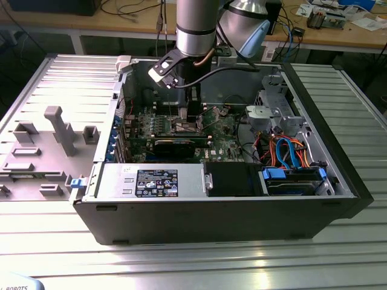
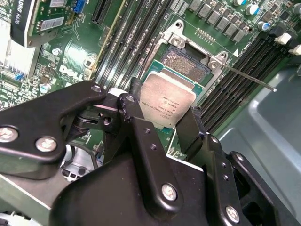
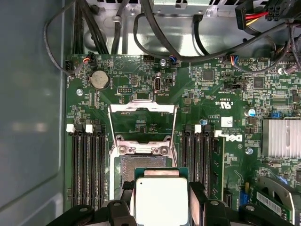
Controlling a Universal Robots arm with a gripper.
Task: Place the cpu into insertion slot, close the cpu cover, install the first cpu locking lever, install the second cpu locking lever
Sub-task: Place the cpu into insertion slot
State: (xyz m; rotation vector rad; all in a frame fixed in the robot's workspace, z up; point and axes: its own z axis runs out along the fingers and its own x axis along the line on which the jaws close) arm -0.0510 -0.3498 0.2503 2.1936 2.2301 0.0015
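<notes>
The gripper (image 2: 163,107) holds the cpu (image 2: 168,100) by two of its sides. Its jaws are closed just as wide as the chip. The cpu hangs just over one edge of the insertion slot (image 2: 186,63), and I cannot tell if they touch. In the first wrist view the cpu cover (image 3: 142,107) is flipped up and open. A thin lever (image 2: 249,77) sticks out beside the slot. In the exterior view the gripper is at about 11 o'clock from the middle of the computer case (image 1: 211,217), over the green board (image 1: 233,130).
</notes>
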